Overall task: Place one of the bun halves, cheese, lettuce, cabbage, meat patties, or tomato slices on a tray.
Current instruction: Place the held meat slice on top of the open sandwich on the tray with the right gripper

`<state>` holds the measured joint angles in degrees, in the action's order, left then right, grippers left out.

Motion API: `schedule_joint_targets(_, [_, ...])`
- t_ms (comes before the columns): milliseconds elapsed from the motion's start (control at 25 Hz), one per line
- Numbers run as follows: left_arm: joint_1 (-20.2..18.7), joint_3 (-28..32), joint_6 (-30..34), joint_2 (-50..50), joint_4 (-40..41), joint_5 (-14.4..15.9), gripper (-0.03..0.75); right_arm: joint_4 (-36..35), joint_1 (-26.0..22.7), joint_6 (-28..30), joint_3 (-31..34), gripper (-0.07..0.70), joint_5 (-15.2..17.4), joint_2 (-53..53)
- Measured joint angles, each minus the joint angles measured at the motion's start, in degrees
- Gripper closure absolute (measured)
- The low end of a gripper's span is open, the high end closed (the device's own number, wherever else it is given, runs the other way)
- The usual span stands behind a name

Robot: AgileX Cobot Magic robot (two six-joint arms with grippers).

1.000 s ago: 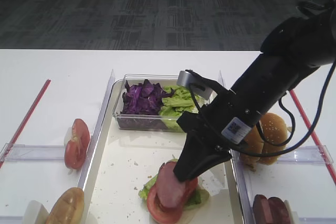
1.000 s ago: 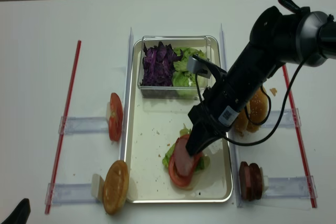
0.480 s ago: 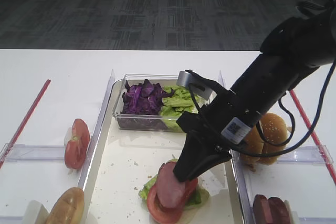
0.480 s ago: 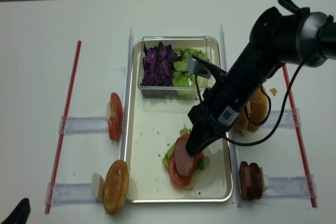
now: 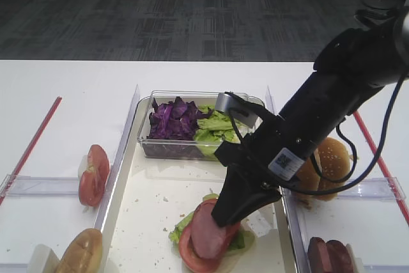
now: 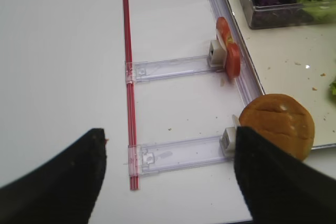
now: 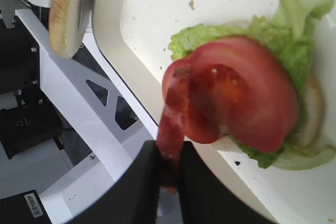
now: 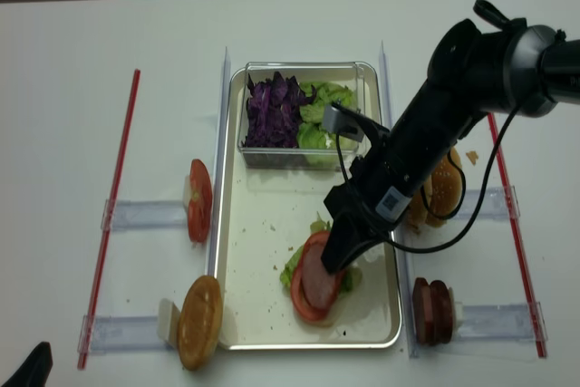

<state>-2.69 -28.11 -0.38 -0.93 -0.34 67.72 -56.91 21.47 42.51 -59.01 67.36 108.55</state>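
My right gripper [image 5: 222,217] is shut on the edge of a pinkish meat patty [image 5: 206,234]. The patty hangs tilted, its lower end on a tomato slice [image 5: 190,257] that lies on lettuce [image 7: 199,38] in the near part of the tray [image 5: 147,209]. The right wrist view shows the patty [image 7: 177,111] pinched edge-on between the black fingers [image 7: 144,192], over the tomato slice [image 7: 252,103]. My left gripper [image 6: 168,182] stands open and empty above the table, left of the tray, near a bun half [image 6: 278,124].
A clear box at the tray's far end holds purple cabbage [image 5: 171,119] and lettuce [image 5: 214,126]. Holders beside the tray carry tomato slices [image 5: 92,174] and a bun half [image 5: 80,254] on the left, sesame bun halves [image 5: 329,158] and meat patties [image 5: 329,257] on the right. Red strips [image 6: 128,77] flank the work area.
The right gripper has sunk a little with the patty, which now lies lower against the tomato slice. Nothing else has moved.
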Motion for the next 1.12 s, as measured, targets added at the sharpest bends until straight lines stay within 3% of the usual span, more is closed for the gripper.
schedule_joint_targets(1120, [0.0, 0.0, 0.38, 0.0, 0.0, 0.0, 0.242, 0.0, 0.0, 0.09, 0.0, 0.5, -1.82, 1.64])
